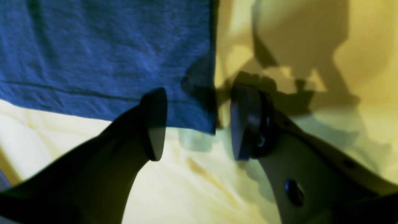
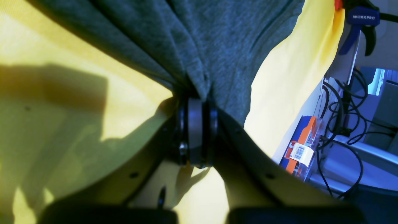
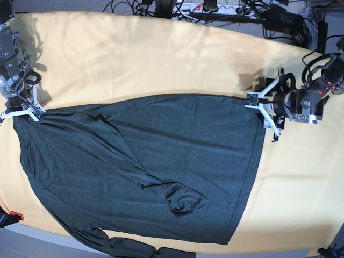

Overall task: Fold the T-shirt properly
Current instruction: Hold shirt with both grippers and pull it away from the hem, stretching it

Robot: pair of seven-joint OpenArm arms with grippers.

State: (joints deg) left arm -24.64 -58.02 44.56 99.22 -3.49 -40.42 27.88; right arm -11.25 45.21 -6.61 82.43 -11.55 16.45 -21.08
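T-shirt (image 3: pixel 150 166) lies spread flat across the middle and lower part of the base view, on a pale yellow cloth (image 3: pixel 161 59) that covers the table. One long sleeve is folded back onto the body near the lower centre, ending in a small bunched cuff. At the bottom edge of that view the garment reaches the table's near edge.

Surroundings: cables and a power strip (image 3: pixel 215 8) run along the top edge of the base view. In the right wrist view a blue clamp (image 2: pixel 357 28) marked WORKPRO holds the cloth at the upper right, with black cables (image 2: pixel 342 115) below it and an orange and blue item bearing a barcode label (image 2: pixel 300 149). Nothing lies on top of the garment.

Left gripper (image 1: pixel 196 124), at the right of the base view, sits just beside the shirt's hemmed corner. The wrist view shows that corner lying between and slightly beyond the two pads; the jaws stand wide apart and grasp nothing.

Right gripper (image 2: pixel 196 112), at the left edge of the base view, is clenched on a gathered fold of the shirt, fabric fanning upward from the pads.
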